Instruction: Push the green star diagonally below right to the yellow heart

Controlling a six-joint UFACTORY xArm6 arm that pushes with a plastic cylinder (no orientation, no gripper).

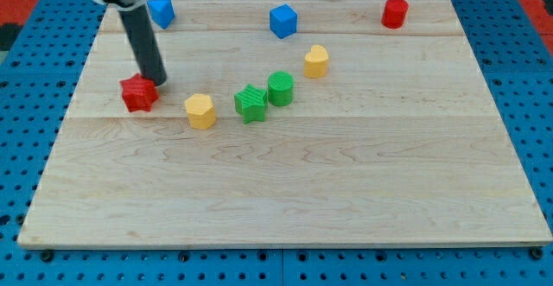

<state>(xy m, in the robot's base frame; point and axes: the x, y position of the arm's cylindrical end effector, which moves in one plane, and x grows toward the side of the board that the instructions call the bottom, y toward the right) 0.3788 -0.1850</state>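
The green star (251, 104) lies near the board's middle, touching the green cylinder (280, 88) at its upper right. A yellow block (316, 60), which looks like the heart, sits further up and right of them. A second yellow block (200, 111), roughly hexagonal, lies left of the green star. My tip (158, 83) is at the view's left, against the upper right side of the red star (138, 93), well left of the green star and apart from it.
A blue block (161, 11) sits at the top left beside the rod, a blue cube (282, 21) at the top middle and a red cylinder (395, 13) at the top right. The wooden board (346, 191) ends on a blue perforated table.
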